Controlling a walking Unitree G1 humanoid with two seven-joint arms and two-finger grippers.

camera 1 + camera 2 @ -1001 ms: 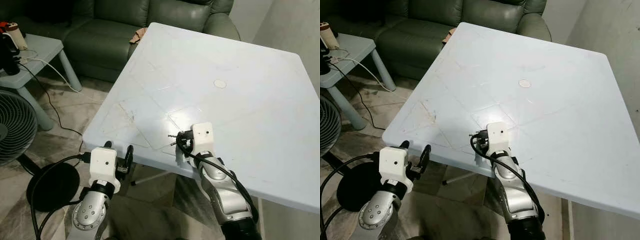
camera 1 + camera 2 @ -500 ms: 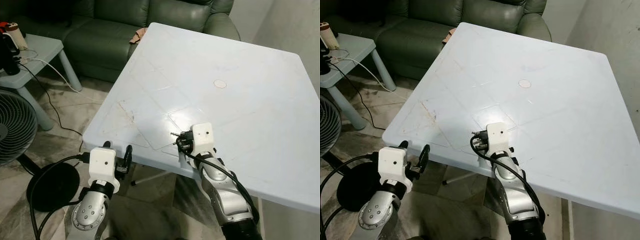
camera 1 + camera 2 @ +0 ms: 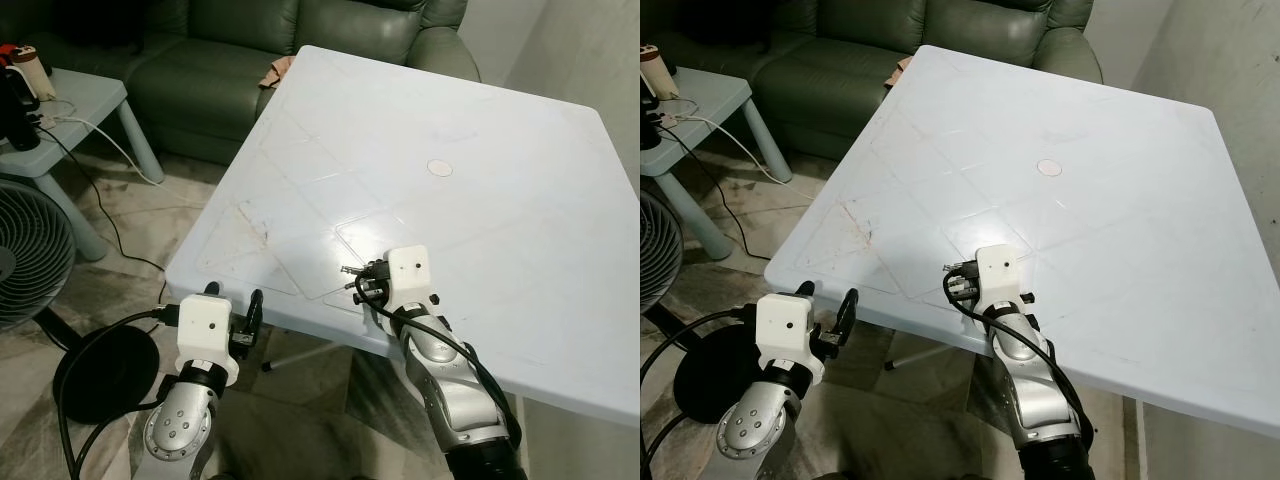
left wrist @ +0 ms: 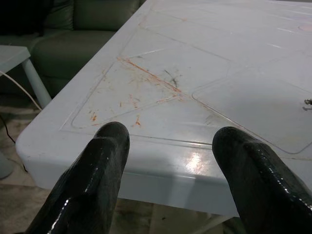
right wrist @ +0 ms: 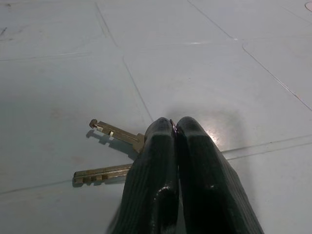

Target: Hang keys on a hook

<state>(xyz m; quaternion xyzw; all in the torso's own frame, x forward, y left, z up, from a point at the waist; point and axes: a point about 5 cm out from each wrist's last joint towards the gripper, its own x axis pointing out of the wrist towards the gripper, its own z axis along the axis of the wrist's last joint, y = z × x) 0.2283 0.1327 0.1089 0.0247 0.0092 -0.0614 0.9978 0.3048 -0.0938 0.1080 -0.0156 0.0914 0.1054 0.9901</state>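
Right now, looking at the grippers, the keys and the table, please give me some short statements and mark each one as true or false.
1. The right gripper is shut on the keys. True.
2. The left gripper is also holding a key. False: its fingers are apart with nothing between them, and it is at the near edge of the white table.
3. Two key blades stick out from the right gripper over the table top. True.
4. The keys already hang on a hook. False: they are in the right gripper, low over the table.
5. A green sofa stands beyond the far side of the table. True.
6. A red cup stands in the middle of the table. False: there is a small round mark there.
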